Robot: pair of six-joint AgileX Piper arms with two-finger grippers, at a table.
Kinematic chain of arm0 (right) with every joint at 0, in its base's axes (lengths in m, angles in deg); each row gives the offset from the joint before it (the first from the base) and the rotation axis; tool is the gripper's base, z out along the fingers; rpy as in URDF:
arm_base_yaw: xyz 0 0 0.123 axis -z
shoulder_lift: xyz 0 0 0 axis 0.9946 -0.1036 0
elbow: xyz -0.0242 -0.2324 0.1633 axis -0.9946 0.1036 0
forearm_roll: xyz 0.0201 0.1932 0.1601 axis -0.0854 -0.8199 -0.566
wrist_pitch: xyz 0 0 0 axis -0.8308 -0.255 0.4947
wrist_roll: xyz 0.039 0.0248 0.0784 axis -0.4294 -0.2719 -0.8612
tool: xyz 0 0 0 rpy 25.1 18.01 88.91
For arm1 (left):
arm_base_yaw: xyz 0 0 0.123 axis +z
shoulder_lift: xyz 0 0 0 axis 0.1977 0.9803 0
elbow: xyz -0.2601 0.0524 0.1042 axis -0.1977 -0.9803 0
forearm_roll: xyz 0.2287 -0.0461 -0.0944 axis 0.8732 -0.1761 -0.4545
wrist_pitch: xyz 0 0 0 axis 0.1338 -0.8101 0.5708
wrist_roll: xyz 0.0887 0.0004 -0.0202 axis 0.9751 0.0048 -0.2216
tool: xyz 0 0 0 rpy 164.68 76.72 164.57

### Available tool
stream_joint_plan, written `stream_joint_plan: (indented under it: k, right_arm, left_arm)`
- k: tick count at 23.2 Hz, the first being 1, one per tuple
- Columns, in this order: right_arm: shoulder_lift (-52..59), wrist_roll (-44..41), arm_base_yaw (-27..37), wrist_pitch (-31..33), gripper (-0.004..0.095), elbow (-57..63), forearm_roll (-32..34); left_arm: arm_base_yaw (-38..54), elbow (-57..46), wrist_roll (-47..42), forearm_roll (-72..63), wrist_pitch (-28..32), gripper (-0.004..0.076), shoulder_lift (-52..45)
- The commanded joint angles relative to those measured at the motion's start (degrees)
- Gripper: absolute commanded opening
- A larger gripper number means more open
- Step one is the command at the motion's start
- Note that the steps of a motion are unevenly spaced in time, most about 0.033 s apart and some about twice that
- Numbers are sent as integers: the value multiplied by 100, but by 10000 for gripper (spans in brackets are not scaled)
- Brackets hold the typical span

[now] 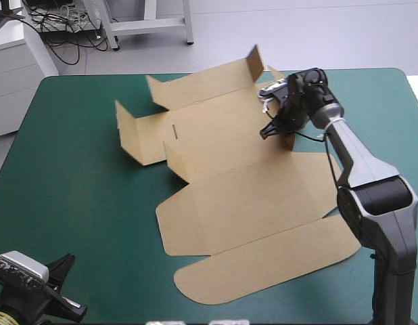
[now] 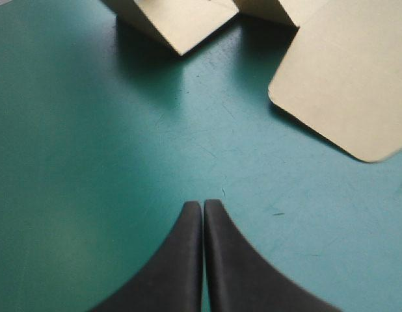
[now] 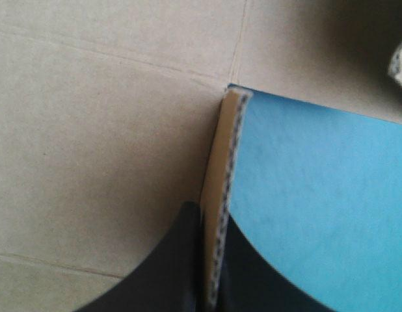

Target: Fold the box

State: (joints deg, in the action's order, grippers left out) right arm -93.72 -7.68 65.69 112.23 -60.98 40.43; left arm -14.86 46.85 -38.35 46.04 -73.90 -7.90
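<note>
The brown box (image 1: 249, 196) lies as a cut sheet across the middle of the table, with its far and left walls raised and its rounded lid flap flat at the near side. My right gripper (image 1: 268, 131) is at the sheet's right side, shut on the edge of a small upright side flap (image 1: 289, 141). In the right wrist view that board edge (image 3: 224, 175) stands pinched between the black fingers (image 3: 181, 260). My left gripper (image 2: 203, 208) is shut and empty, low over the teal-green cover near the table's front left corner (image 1: 67, 261), short of the box.
Ahead of the left gripper are a raised wall corner (image 2: 181, 23) and the lid's rounded corner (image 2: 344, 71). Bare teal-green cover (image 1: 74, 189) stretches along the table's left side.
</note>
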Motion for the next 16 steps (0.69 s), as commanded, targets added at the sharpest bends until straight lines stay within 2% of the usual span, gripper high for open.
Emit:
stream_joint_plan:
  k: [1,4,8,14,16]
  right_arm:
    - [61,1155,-563,83,-5,-795,259]
    - [-78,1860,-1126,-316,-5,-1060,62]
    - [-97,2926,-1598,-195,-5,-1060,-199]
    - [-97,3541,-1987,-326,-5,-1060,-446]
    - [-97,3752,-2002,-304,-5,-1060,-730]
  left_arm:
    - [-34,134,-15,33,367,-10,85]
    - [-34,134,-15,33,367,-10,85]
    - [-34,134,-15,33,367,-10,85]
    - [-34,134,-15,33,367,-10,85]
    - [-34,134,-15,33,367,-10,85]
